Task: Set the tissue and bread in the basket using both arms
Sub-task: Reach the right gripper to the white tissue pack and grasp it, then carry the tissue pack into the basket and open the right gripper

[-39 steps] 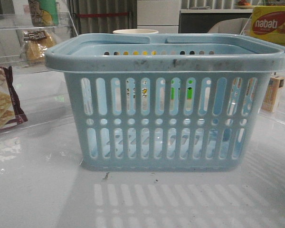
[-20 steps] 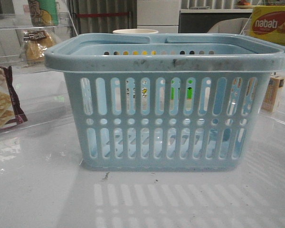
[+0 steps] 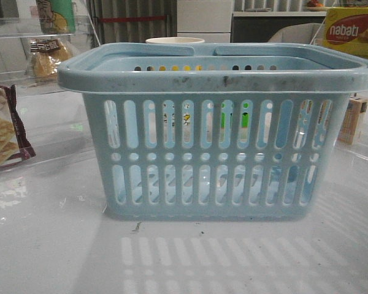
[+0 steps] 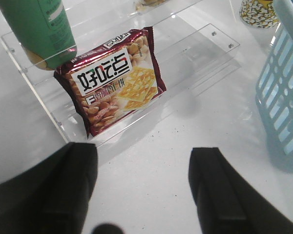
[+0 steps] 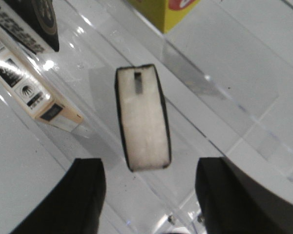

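Note:
The light-blue slotted basket (image 3: 218,131) stands in the middle of the table; its side also shows in the left wrist view (image 4: 283,102). The bread (image 3: 46,58), golden-brown in a clear bag, sits on a clear shelf at the far left. The tissue (image 5: 142,117), a small dark-edged pack showing a pale face, lies on a clear shelf just ahead of my right gripper (image 5: 149,195), which is open and empty. My left gripper (image 4: 144,190) is open and empty over bare table, short of a maroon cracker packet (image 4: 112,80). Neither gripper shows in the front view.
A green bottle (image 4: 39,29) stands on the clear shelf above the crackers. A beige carton (image 5: 34,92) and a yellow box (image 5: 166,12) flank the tissue. A yellow Nabati box (image 3: 352,30) and a small carton (image 3: 351,119) are at the right. A paper cup (image 3: 175,41) stands behind the basket.

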`<state>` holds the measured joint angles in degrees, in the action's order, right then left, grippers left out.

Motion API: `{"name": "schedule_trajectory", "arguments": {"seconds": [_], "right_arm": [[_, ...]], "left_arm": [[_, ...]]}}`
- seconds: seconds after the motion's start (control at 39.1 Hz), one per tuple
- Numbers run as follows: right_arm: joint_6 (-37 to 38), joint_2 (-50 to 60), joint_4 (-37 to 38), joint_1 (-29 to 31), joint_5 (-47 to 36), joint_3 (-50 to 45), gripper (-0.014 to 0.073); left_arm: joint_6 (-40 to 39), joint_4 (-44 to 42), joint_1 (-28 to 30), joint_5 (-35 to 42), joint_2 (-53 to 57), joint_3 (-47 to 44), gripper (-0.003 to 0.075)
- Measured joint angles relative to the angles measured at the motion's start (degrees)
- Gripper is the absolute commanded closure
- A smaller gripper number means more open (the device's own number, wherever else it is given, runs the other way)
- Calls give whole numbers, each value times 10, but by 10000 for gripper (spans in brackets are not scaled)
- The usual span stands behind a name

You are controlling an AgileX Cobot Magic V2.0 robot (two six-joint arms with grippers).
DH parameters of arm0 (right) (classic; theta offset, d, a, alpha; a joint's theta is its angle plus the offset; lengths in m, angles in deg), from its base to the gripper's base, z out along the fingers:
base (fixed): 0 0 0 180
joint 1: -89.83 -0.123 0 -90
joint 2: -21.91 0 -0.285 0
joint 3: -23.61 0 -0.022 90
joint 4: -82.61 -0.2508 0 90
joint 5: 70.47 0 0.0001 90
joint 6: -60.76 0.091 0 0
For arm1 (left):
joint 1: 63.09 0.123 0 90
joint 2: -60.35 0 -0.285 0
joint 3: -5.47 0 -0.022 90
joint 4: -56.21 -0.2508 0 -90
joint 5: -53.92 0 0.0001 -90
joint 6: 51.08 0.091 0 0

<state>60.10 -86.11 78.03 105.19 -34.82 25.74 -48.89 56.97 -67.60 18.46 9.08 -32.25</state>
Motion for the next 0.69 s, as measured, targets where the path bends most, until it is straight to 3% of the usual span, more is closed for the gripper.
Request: {"name": "schedule_trajectory", "arguments": {"seconds": [0.13, 0.2, 0.49, 0.69], "right_arm": [[0, -21, -16, 0, -14, 11, 360], [0, -22, -20, 0, -14, 12, 407], [0, 44, -21, -21, 20, 12, 421], [-5, 141, -22, -106, 46, 12, 421]], "left_arm": [[0, 0, 0, 0, 0, 0, 246], [0, 0, 0, 0, 0, 0, 246], [0, 0, 0, 0, 0, 0, 246], [0, 0, 0, 1, 0, 0, 246]]}}
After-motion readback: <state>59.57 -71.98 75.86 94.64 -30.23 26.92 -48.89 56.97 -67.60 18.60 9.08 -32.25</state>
